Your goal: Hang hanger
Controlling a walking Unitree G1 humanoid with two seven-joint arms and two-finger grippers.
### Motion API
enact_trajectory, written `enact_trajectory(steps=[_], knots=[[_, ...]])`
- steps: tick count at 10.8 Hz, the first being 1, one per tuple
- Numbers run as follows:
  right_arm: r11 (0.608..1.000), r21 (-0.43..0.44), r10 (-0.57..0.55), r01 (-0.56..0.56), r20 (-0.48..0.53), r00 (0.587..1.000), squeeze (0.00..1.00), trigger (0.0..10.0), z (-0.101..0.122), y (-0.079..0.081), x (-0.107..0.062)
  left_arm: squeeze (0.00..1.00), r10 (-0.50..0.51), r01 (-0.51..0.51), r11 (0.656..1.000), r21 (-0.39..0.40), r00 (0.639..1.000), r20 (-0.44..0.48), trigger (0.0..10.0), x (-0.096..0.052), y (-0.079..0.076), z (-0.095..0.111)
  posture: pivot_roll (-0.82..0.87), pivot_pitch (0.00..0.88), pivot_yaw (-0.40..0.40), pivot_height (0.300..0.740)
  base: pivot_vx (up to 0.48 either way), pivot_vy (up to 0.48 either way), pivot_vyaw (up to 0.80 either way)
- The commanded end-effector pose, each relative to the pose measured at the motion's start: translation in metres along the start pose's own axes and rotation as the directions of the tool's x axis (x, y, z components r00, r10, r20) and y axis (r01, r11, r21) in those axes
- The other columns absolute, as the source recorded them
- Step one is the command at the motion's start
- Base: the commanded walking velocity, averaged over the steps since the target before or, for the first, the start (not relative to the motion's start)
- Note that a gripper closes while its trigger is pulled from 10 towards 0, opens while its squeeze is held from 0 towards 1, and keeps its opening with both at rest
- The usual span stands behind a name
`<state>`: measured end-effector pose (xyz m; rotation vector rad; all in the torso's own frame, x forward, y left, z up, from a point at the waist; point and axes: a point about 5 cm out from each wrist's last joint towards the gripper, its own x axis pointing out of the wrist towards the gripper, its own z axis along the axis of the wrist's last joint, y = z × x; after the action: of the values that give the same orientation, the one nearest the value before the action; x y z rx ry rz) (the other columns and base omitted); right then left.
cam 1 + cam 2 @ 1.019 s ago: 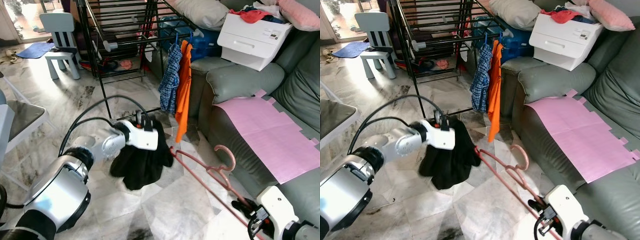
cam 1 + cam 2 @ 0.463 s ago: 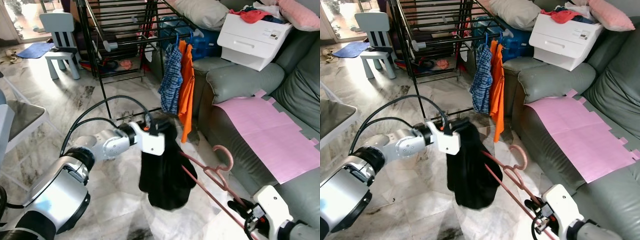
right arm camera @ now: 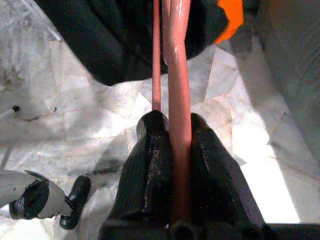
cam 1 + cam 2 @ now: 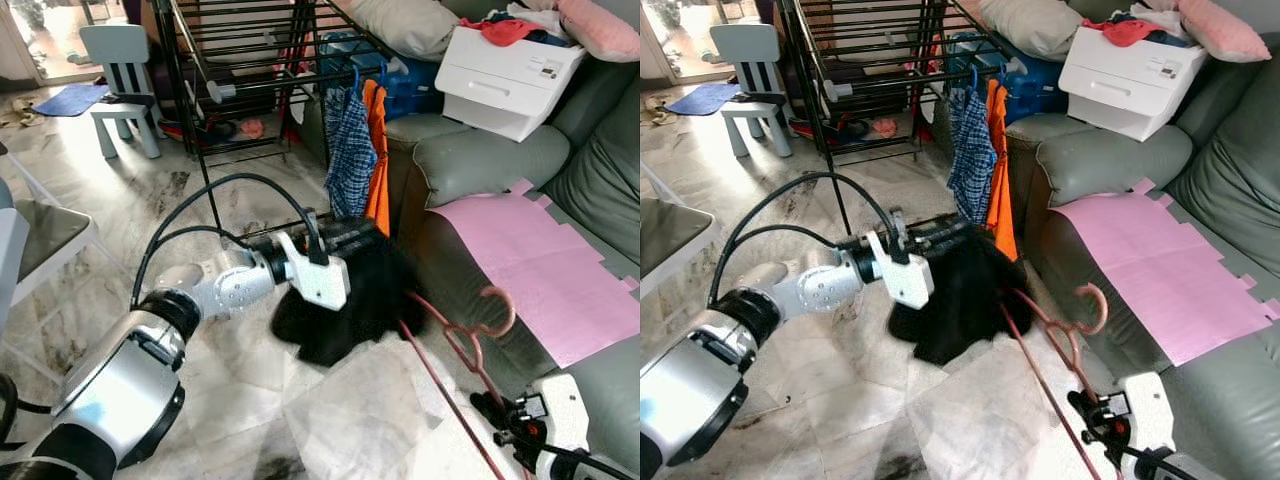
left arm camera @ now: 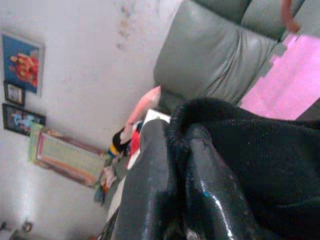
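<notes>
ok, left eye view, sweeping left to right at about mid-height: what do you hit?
Left arm → left gripper shut on the black garment → pink hanger held by the right gripper → pink sheet on the grey sofa.

Your head cameras look forward and down over the floor [image 4: 120, 210] and sofa [image 4: 480, 170]. Each wrist camera looks closely along its own gripper; both share the black garment [image 4: 960, 300].
</notes>
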<state>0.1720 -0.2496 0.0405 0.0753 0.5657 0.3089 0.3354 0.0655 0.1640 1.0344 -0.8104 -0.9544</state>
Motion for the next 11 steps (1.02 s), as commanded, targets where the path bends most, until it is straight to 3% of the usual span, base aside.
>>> enact_trajectory(steps=[1,3,4,5,6,7,8,9,10,11], knots=[[1.0,-0.011,-0.014,0.014,0.031,0.999,0.0,10.0,0.007,-0.005,0.0,0.0,0.005,-0.006,1.0,0.005,0.999,0.042,10.0,0.001,0.003,0.005,0.03,0.0,-0.018,0.74,0.0,0.0,0.0],[0.998,0.061,-0.037,0.033,0.07,0.997,0.0,10.0,0.008,-0.009,0.002,0.0,0.054,-0.054,0.999,-0.005,0.995,0.079,10.0,0.002,0.011,0.009,0.03,0.0,-0.013,0.74,0.0,0.0,0.0],[0.981,0.131,-0.155,0.141,0.102,0.983,0.0,10.0,0.01,-0.022,0.002,0.0,0.086,-0.085,0.996,-0.02,0.992,0.094,10.0,0.004,0.015,0.011,0.03,0.0,-0.013,0.74,0.0,0.0,0.0],[0.944,0.176,-0.306,0.279,0.147,0.941,0.0,10.0,0.018,-0.04,-0.001,0.0,0.101,-0.098,0.994,-0.039,0.991,0.087,10.0,0.005,0.014,0.011,0.03,0.0,-0.012,0.74,0.0,0.0,0.0],[0.812,0.332,-0.563,0.479,0.232,0.793,0.0,10.0,0.04,-0.077,-0.017,0.0,0.128,-0.124,0.988,-0.09,0.991,0.041,10.0,0.001,0.009,0.007,0.03,0.0,-0.011,0.74,0.0,0.0,0.0],[0.742,0.411,-0.655,0.53,0.275,0.703,0.0,10.0,0.055,-0.094,-0.029,0.0,0.131,-0.127,0.984,-0.121,0.991,0.022,10.0,-0.002,0.004,0.006,0.03,0.0,-0.011,0.74,0.0,0.0,0.0],[0.705,0.461,-0.699,0.539,0.323,0.638,0.0,10.0,0.071,-0.103,-0.038,0.0,0.135,-0.133,0.976,-0.171,0.991,0.002,10.0,-0.003,-0.003,0.005,0.03,0.0,-0.013,0.74,0.0,0.0,0.0],[0.706,0.504,-0.702,0.498,0.406,0.585,0.0,10.0,0.099,-0.103,-0.041,0.0,0.083,-0.094,0.952,-0.29,0.995,-0.047,10.0,-0.004,-0.022,0.004,0.03,0.0,-0.016,0.74,0.0,0.0,0.0],[0.742,0.514,-0.664,0.431,0.481,0.572,0.0,10.0,0.125,-0.092,-0.034,0.0,-0.007,-0.022,0.922,-0.388,0.997,-0.072,10.0,-0.006,-0.047,0.006,0.03,0.0,-0.017,0.74,0.0,0.0,0.0],[0.793,0.489,-0.601,0.363,0.526,0.602,0.0,10.0,0.142,-0.074,-0.022,0.0,-0.061,0.019,0.885,-0.465,0.995,-0.077,10.0,-0.006,-0.063,0.009,0.03,0.0,-0.018,0.74,0.0,0.0,0.0]])
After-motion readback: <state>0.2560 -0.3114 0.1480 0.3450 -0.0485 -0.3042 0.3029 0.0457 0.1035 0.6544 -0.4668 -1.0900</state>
